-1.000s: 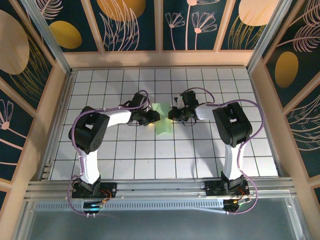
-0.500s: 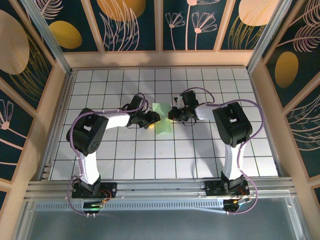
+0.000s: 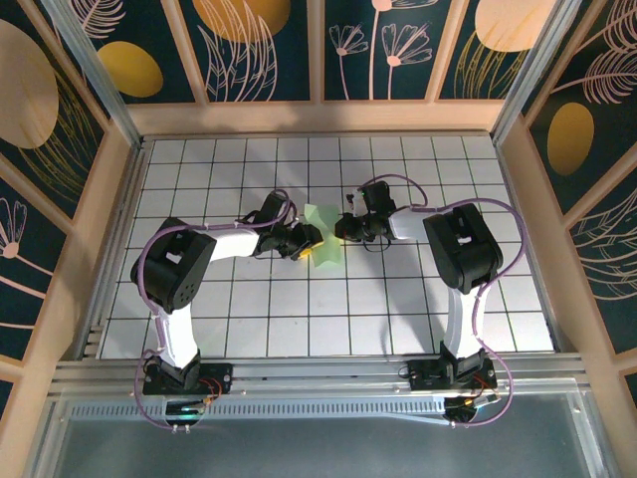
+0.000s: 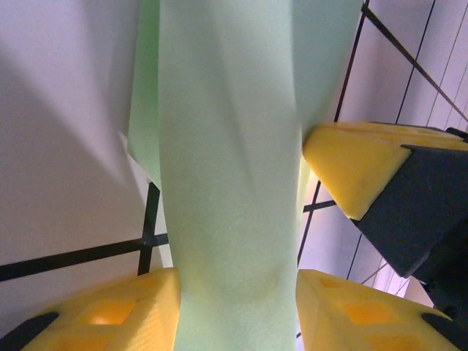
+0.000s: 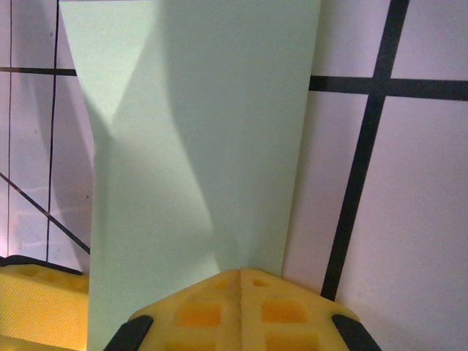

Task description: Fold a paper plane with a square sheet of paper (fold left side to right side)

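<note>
Seen from above, two white robot arms reach inward over a table of white tiles with black grid lines [image 3: 398,309] and meet at a thin pale-green paper sheet [image 3: 326,254], folded into a narrow strip. The left gripper [image 3: 302,242] is at the strip's left edge and the right gripper [image 3: 346,229] at its right edge, so the paper lies between them. At the left wrist, the paper sheet [image 4: 227,183] bulges upward and fills the gap between two parted yellow fingers [image 4: 110,307]; whether they squeeze it cannot be told. At the right wrist, the right gripper [image 5: 241,292] is closed, its yellow tips together against the near end of the paper sheet [image 5: 197,146], whose long straight edge runs away from the fingers. Bare tiles lie open on every side of both grippers, out to pale wooden walls [image 3: 523,199].
</note>
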`<move>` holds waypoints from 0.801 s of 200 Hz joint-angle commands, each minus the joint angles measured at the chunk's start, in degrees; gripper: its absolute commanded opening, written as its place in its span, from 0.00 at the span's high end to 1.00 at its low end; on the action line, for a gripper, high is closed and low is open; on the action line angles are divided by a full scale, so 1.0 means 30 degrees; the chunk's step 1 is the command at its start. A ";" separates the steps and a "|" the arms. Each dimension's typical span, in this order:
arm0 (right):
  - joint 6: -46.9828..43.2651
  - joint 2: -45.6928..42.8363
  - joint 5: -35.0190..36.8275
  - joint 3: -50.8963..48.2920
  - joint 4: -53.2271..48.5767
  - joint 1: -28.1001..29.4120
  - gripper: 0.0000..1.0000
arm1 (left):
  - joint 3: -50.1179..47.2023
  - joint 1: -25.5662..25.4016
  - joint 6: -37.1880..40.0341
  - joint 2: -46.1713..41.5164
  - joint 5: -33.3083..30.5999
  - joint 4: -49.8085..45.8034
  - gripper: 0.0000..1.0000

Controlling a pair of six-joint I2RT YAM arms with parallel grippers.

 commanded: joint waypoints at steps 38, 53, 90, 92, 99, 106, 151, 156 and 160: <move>-0.0563 0.0132 0.1431 -0.0763 -0.1376 -0.0120 1.00 | 0.1521 -0.0035 0.0681 0.0143 -0.1878 -0.0888 0.52; -0.0623 0.0132 0.1533 -0.0752 -0.1424 -0.0150 1.00 | 0.1728 0.0092 0.0901 0.0348 -0.1851 -0.0960 0.51; -0.0649 0.0142 0.1622 -0.0721 -0.1522 -0.0168 1.00 | 0.2260 0.0309 0.1542 0.0724 -0.1937 -0.1466 0.51; -0.0653 0.0134 0.1622 -0.0725 -0.1538 -0.0161 1.00 | 0.2284 0.0321 0.1627 0.0733 -0.1945 -0.1533 0.51; -0.0683 0.0131 0.1622 -0.0681 -0.1557 -0.0163 1.00 | 0.2427 0.0358 0.1840 0.0817 -0.1940 -0.1715 0.50; -0.0679 0.0158 0.1651 -0.0666 -0.1577 -0.0164 1.00 | 0.2528 0.0459 0.1998 0.0911 -0.1850 -0.1801 0.50; -0.0728 0.0162 0.1681 -0.0619 -0.1660 -0.0168 1.00 | 0.3458 0.0944 0.3332 0.1677 -0.1420 -0.2350 0.50; -0.0726 0.0174 0.1682 -0.0604 -0.1637 -0.0171 1.00 | 0.3570 0.1008 0.3476 0.1786 -0.1400 -0.2462 0.50; -0.0725 0.0187 0.1681 -0.0600 -0.1680 -0.0178 1.00 | 0.3658 0.1060 0.3562 0.1864 -0.1342 -0.2510 0.50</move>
